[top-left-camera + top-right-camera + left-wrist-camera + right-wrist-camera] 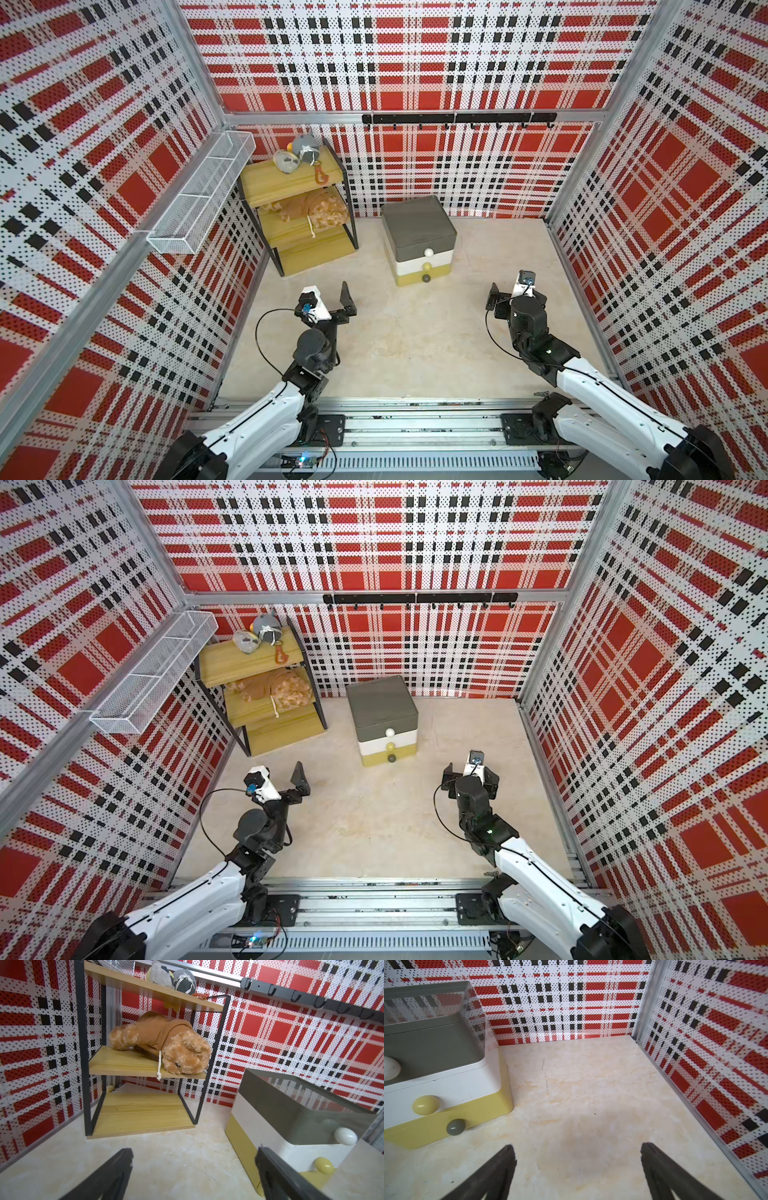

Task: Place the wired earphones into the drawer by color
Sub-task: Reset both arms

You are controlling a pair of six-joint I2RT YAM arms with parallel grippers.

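Odd one: I can't spot the wired earphones in any view. There are none on the table (415, 340) and none in either gripper, so they're either shut away inside or not out yet, can't tell which. My guess on handling is that thin coiled cable is feather-light and floppy, and it'll spring loose if you grab an end. So pinch across the middle of the bundle, not the buds or the plug.

The drawer (417, 230) sits near the table's back edge, about mid-width, with all three tiers pushed in. The white knob (429, 252), yellow knob (427, 266) and grey knob (425, 279) are the only handholds. They're round and glossy, so probably slippery. The chest looks like light plastic too, so it may slide when a tier gets pulled.

The left gripper (194, 1153) is spread wide and empty, in front of the drawer and to its left. The right gripper (578, 1148) is also wide open with nothing in it, nearer the right edge. Neither touches the drawer.

Further out, there's a shelf rack (299, 195) in the back left corner with a plush toy (166, 1047) on it. A wire basket (199, 195) and a hook rail (457, 118) hang on the walls.

No brand, label or writing I can read anywhere.
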